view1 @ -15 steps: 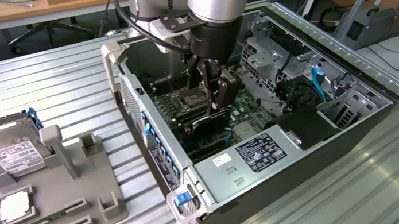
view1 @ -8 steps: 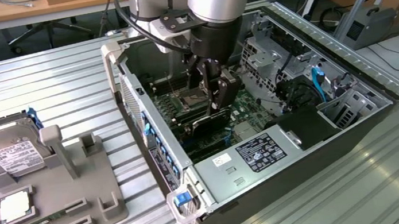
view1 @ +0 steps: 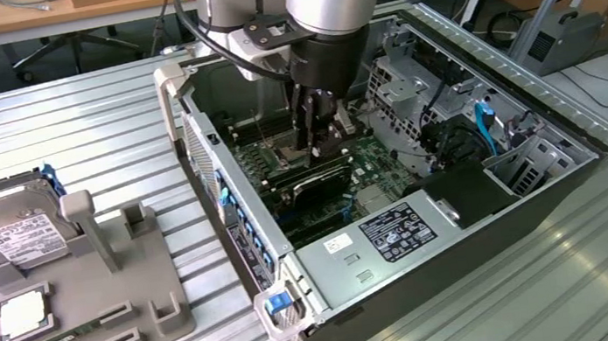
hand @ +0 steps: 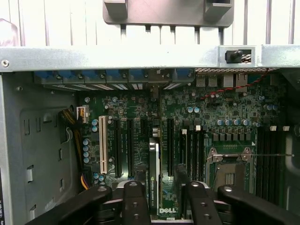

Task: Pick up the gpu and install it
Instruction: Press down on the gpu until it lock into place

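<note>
My gripper (view1: pixel 318 144) inside the computer case (view1: pixel 328 260)

My jaws are closing around the gpu (hand: pixel 155 180), which stands on edge over the motherboard (hand: pixel 220 122).

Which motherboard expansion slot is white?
The long white slot nearest the case's bare grey metal wall. The other slots are black, and the thin black card stands on edge several slots over, between the tool fingers.

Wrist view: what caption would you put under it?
Gripper closing around the gpu standing upright over the motherboard inside the computer case.
</note>
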Action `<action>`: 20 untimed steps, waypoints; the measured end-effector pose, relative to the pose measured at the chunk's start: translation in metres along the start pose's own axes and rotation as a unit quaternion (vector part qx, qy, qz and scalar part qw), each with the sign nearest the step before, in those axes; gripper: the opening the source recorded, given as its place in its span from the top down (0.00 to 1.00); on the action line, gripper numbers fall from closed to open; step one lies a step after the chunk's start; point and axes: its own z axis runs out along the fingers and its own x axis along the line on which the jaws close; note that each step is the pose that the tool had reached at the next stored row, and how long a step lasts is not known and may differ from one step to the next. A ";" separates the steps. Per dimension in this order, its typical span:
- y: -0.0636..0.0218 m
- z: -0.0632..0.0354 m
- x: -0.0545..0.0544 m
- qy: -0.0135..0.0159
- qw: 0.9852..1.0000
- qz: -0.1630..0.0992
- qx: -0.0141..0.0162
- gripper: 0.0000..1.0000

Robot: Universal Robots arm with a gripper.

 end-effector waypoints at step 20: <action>-0.0059 0.0039 0.000 0.000 1.000 0.000 0.000 0.89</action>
